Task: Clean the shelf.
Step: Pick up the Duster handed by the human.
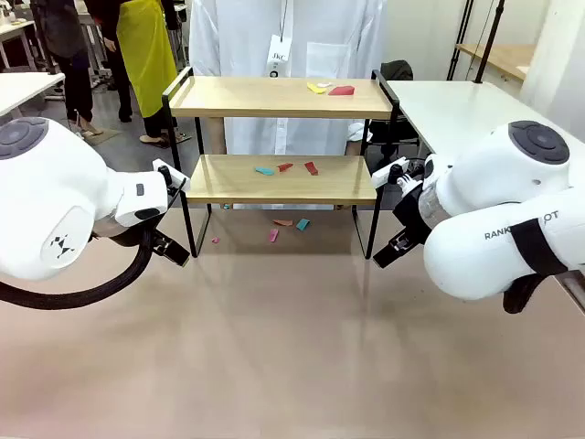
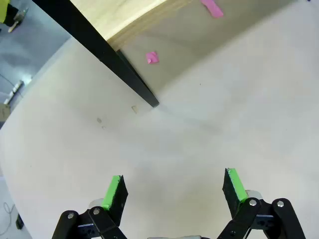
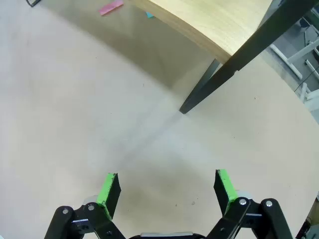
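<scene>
Scraps [image 1: 311, 168] on shelf [image 1: 238, 96] — more underneath

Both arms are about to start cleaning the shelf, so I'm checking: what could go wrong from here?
1. The coloured scraps on the lower board lie flat and small; open jaws may push them off rather than pinch them.
2. The left gripper and right gripper hover near the thin black legs of the shelf; a knock could shift it.
3. A person stands close behind; a far reach may come near them.
</scene>
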`<state>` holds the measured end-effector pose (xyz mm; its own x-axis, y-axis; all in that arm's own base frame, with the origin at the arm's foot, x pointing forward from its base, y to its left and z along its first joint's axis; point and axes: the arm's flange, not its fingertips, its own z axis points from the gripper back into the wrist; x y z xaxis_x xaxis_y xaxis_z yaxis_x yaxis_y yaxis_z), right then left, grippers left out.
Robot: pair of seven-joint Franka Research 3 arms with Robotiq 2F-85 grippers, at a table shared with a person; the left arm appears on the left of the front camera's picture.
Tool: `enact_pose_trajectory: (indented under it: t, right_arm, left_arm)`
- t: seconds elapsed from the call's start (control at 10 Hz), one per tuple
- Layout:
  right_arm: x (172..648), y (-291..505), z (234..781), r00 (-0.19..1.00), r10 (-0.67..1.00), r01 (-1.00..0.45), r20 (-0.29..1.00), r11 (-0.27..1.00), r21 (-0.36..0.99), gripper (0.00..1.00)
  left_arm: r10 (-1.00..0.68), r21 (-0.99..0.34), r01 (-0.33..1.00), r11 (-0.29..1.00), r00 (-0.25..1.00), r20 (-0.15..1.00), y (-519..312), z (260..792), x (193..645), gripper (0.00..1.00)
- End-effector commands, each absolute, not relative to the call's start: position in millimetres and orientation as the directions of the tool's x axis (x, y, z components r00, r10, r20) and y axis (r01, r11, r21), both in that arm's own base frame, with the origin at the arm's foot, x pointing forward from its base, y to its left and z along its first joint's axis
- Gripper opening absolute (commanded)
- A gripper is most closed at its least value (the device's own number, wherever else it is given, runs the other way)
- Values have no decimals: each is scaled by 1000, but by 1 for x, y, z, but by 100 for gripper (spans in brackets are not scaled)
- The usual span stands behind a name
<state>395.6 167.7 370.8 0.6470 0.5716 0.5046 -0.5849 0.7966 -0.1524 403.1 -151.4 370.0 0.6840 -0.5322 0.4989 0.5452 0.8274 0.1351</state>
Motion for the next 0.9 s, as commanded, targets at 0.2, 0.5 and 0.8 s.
enact_pose_trajectory:
  t: [0.2,0.5,0.8]
  right_arm:
    - [396,168,371,647,572,-585,505,797,-152,100]
    - [396,168,371,647,572,-585,505,797,-152,100]
    - [396,168,371,647,572,-585,505,797,-152,100]
  left_arm:
    - [-532,135,545,827,684,499,-151,370,403,100]
    - [-532,135,545,827,684,499,-151,370,403,100]
    - [-532,135,545,827,684,499,-151,370,403,100]
